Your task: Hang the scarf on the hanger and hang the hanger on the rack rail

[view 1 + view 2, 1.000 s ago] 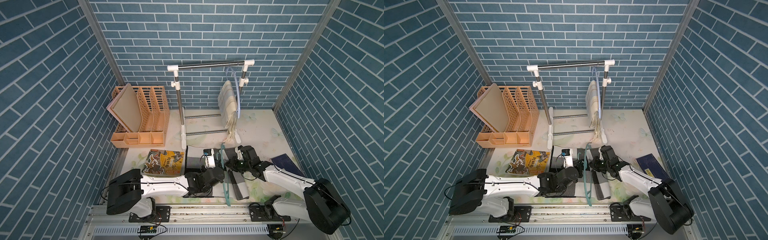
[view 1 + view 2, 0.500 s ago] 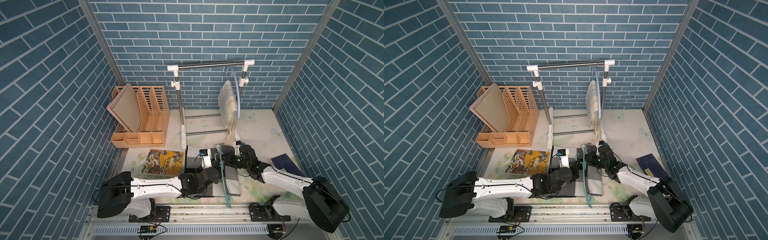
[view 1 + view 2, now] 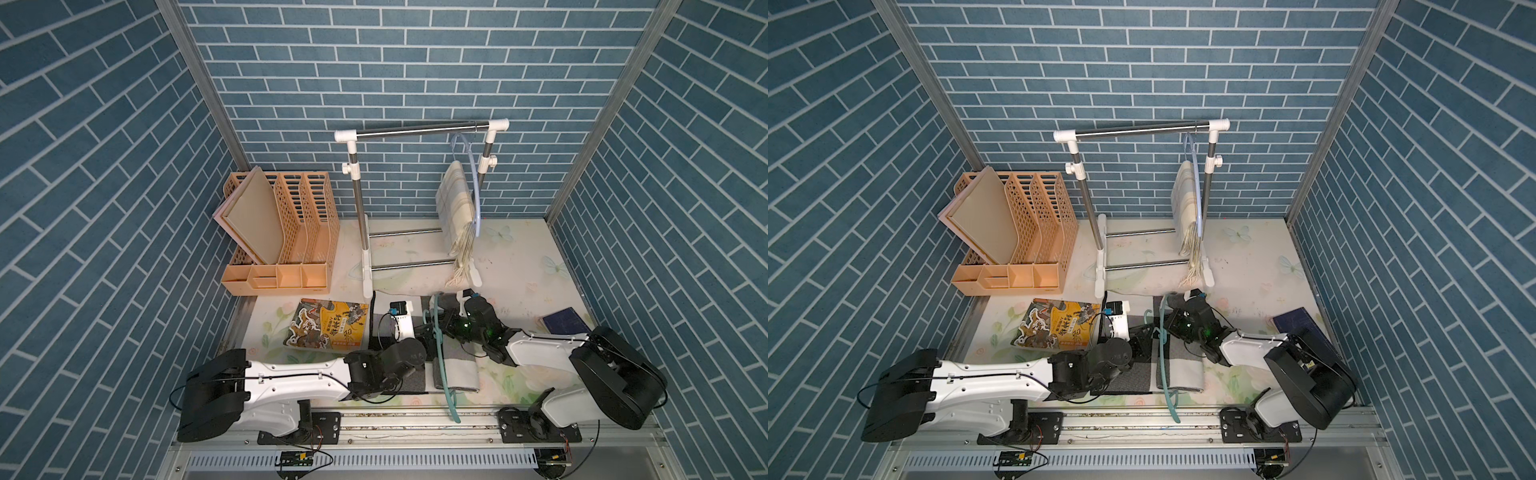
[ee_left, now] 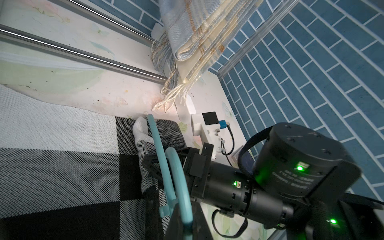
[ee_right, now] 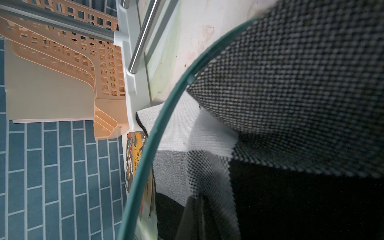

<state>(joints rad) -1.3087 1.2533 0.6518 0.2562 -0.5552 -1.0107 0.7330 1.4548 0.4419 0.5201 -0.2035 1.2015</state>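
Overhanging the front aluminium rail (image 3: 374,419), the lower tip of a thin, curved teal plastic hanger (image 3: 441,365) is seen. Its arc is stood on edge across the woven scarf (image 3: 457,372), which is checked in black, white and pepper-grey and laid on the floral mat (image 3: 511,266) near the front edge. The hanger is clamped near its hook by the left gripper (image 3: 424,333), whose jaws are closed tight on it. A raised fold of the scarf is pinched by the fully closed right gripper (image 4: 154,168), just beside the hanger.

Left of the scarf an illustrated book (image 3: 328,328) is laid flat; the large characters on its yellow cover cannot be read. A dark blue book (image 3: 565,320) is set near the right wall. Lettering on the right arm's round housing is shown upside down and illegible.

Bare mat is left open right of the steel-tube clothes rack (image 3: 415,129). A fringed cream plaid scarf (image 3: 455,208) is hung there on a pale blue hanger (image 3: 473,174). A perforated orange file organiser (image 3: 299,232) is stood at the left.
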